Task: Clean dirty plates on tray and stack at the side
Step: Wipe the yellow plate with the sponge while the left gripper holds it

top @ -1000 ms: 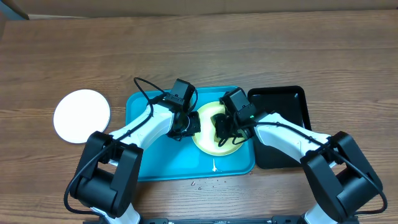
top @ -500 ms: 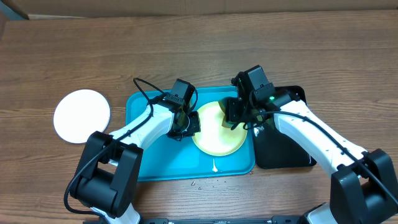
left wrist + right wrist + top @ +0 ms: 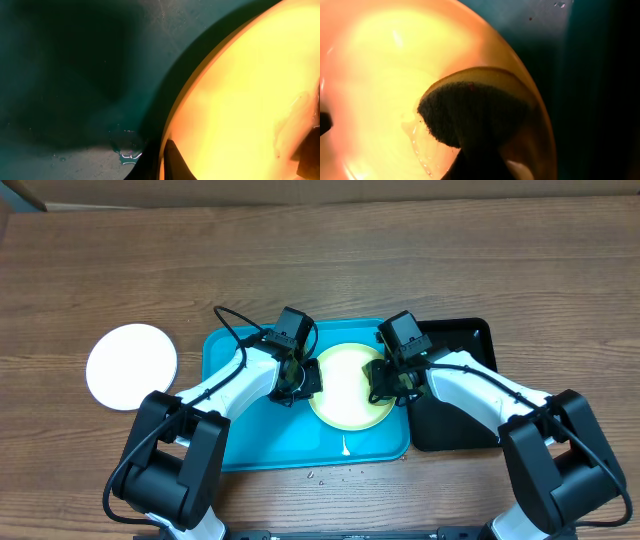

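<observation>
Pressing dark sponge onto yellow-green plate

Table = wood w/ visible grain, low sheen; turquoise tray, centre frame, looks like smooth plastic w/ slight gloss & wet beads on its floor, and black tray to its right is glossy plastic w/ soft reflections. Yellow-green plate is smooth & shiny, w/ a wet streaky film in the wrist views, while white plate at far left reads smooth, fairly matt. Sponge has a dark, rough, fibrous scour face over a smoother yellow foam layer.
</observation>
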Controlling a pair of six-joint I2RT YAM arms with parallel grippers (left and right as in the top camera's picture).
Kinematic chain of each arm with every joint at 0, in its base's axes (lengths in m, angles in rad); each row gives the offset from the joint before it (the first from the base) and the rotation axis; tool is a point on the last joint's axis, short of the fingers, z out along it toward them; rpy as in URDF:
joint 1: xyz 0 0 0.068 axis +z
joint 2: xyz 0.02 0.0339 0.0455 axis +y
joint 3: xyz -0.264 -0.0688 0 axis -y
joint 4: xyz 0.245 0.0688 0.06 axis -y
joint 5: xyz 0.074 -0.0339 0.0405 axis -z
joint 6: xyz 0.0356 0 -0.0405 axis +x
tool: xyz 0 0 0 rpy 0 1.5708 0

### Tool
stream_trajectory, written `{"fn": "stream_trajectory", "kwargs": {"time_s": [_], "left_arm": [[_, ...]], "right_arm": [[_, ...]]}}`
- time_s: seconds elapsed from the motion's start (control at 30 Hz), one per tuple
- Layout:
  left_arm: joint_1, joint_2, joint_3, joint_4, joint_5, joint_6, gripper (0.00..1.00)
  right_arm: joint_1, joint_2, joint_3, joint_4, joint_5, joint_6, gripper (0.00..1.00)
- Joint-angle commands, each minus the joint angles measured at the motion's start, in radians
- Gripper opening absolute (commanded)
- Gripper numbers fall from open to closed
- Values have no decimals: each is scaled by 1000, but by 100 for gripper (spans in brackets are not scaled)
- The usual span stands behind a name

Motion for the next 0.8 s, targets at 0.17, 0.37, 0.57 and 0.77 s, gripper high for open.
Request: {"fn": "stream_trajectory", "kwargs": {"time_s": [0.17, 0.37, 0.57, 0.77], "left_arm": [[-3, 55, -40, -23, -76, -17, 4], [-3, 55, -40, -23, -76, -16, 4], [-4, 55, -40, -23, -76, -16, 4], [-4, 55, -40, -23, -76, -16, 4]], "right_arm": [[47, 18, -27, 24, 2, 108, 4], [97, 18, -46, 50, 2, 137, 4], [143, 18, -105, 91, 10, 265, 4], [153, 18, -121, 181, -52, 358, 4]]}}
